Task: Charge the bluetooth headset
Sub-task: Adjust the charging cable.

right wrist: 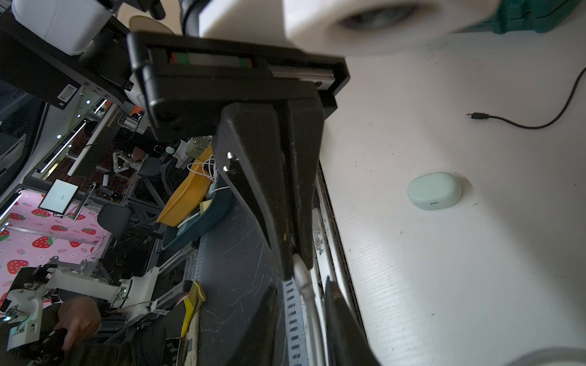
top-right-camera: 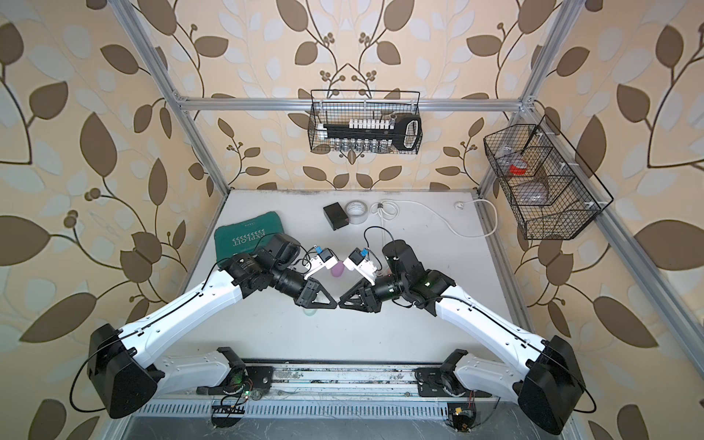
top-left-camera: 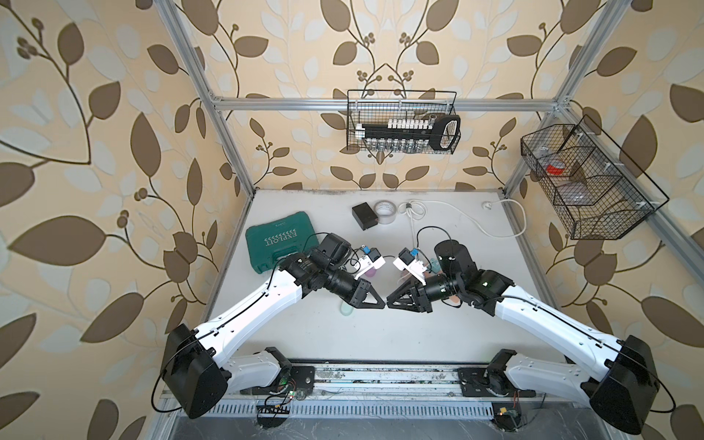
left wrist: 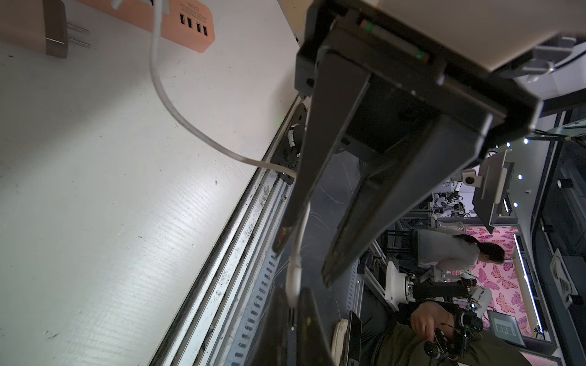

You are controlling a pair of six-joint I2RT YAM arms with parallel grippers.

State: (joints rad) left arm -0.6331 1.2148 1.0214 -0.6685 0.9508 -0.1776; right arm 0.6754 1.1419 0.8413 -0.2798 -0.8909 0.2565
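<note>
A mint-green headset case point(right wrist: 434, 191) lies shut on the white table; in the top right view only its edge point(top-left-camera: 346, 310) point(top-right-camera: 310, 311) peeks out below the left arm. My left gripper point(top-left-camera: 381, 304) point(left wrist: 293, 301) is shut on the plug point(left wrist: 293, 282) of a white cable point(left wrist: 165, 92). Tip to tip with it, my right gripper point(top-left-camera: 391, 304) point(right wrist: 304, 285) stands open, with that cable point(right wrist: 312, 304) running between its fingers. The cable leads back toward an orange USB power strip point(left wrist: 187, 22). A black USB-C cable point(right wrist: 475, 116) lies loose beyond the case.
A purple case point(top-left-camera: 370, 272) lies between the wrists. A green tool case point(top-left-camera: 280, 238), black box point(top-left-camera: 365, 215), tape roll point(top-left-camera: 385, 211) and white cord point(top-left-camera: 476, 224) lie further back. A brown plug adapter point(left wrist: 47, 28) sits by the strip. Wire baskets point(top-left-camera: 402, 122) point(top-left-camera: 590, 183) hang on the walls.
</note>
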